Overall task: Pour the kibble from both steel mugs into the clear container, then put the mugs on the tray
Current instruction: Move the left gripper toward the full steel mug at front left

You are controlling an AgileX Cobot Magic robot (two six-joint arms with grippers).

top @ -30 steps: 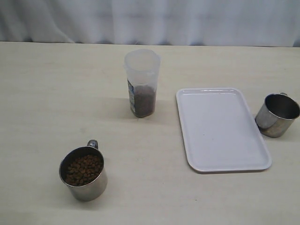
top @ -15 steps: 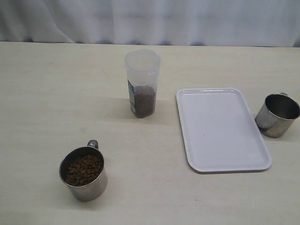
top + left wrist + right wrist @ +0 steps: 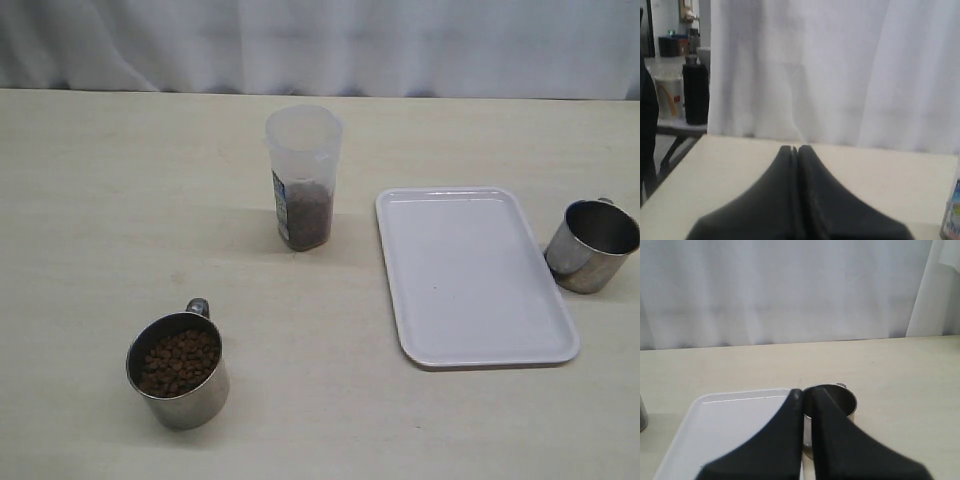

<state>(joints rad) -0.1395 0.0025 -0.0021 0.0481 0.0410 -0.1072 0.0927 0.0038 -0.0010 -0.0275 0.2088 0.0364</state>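
Exterior view, from the left: the left steel mug (image 3: 178,370) stands upright near the front of the bench (image 3: 90,200). It is a short shiny cylinder with a small loop handle at its far side. It is filled nearly to the rim with kibble (image 3: 180,360), small round dark-brown pellets with a dry, matte look.

Further back, near the middle, stands the clear container (image 3: 303,178). It is a tall frosted plastic tumbler with a rounded-square rim, and more kibble fills roughly its lower half. A small label (image 3: 281,206) in blue, dark and white sits on its left face; the print is too small to read.

To its right lies the tray (image 3: 470,275), flat, white, smooth plastic with rounded corners and a low raised rim. Nothing rests on it. Just beside the tray's right edge, on the bench, stands the right steel mug (image 3: 592,245), with a dark inside that shows no pellets.

The bench top is pale cream with a faint grain, and a white pleated curtain (image 3: 320,40) hangs behind it.

Left wrist view shows the left tool (image 3: 795,150) with its black, tapered fingers pressed together on nothing, above the bench. A sliver of label shows blue and green print, too blurred to read.

Right wrist view shows the right tool (image 3: 807,394) with its fingers drawn nearly together, only a thin slit between them and nothing gripped. The tray and the right steel mug lie beyond its tips.
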